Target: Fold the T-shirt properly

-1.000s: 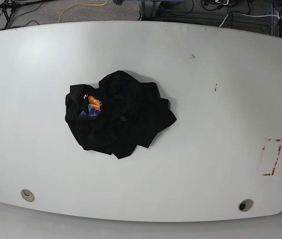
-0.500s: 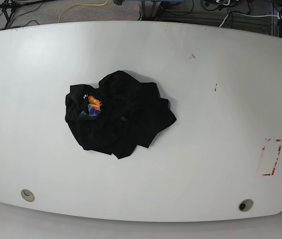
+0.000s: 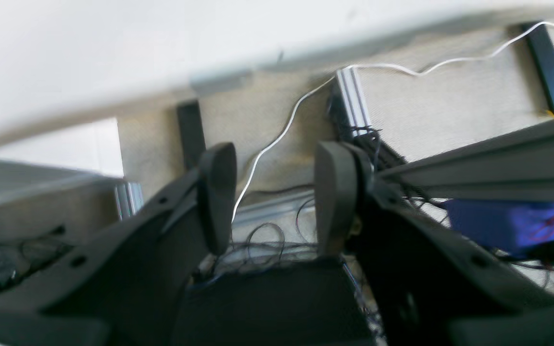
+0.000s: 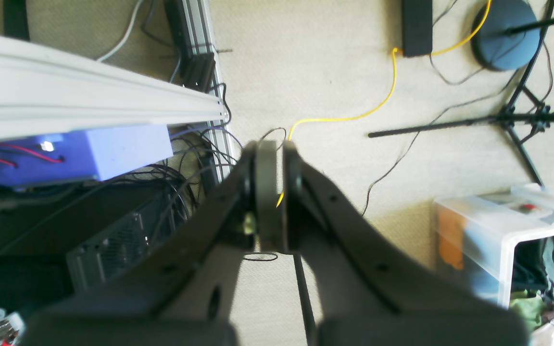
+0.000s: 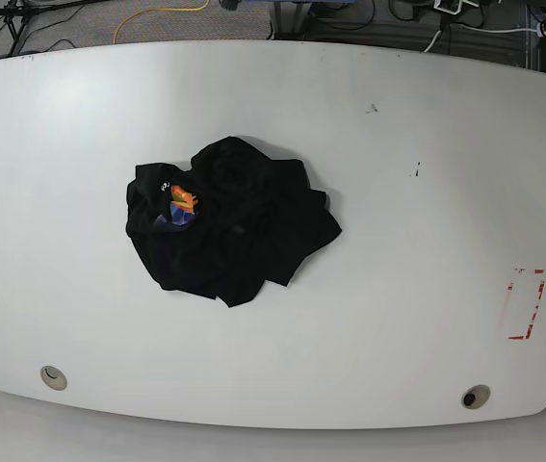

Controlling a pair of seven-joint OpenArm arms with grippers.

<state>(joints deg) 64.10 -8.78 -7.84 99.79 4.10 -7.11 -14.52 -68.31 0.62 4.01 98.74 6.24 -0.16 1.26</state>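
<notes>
Lying crumpled left of the worktop (image 5: 398,241) centre, the T-shirt (image 5: 229,219) is unfolded. Left end effector (image 3: 274,199) released, right end effector (image 4: 273,192) clenched, both empty. Pinching several bunched layers together risks a tangled spread.

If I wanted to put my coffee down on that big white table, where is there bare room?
Nearly everywhere. The table is bare from the crumpled T-shirt to the red tape outline at its right edge. There are also wide strips along the far edge, the near edge and the left end. Only the heap, left of centre, is taken.
</notes>
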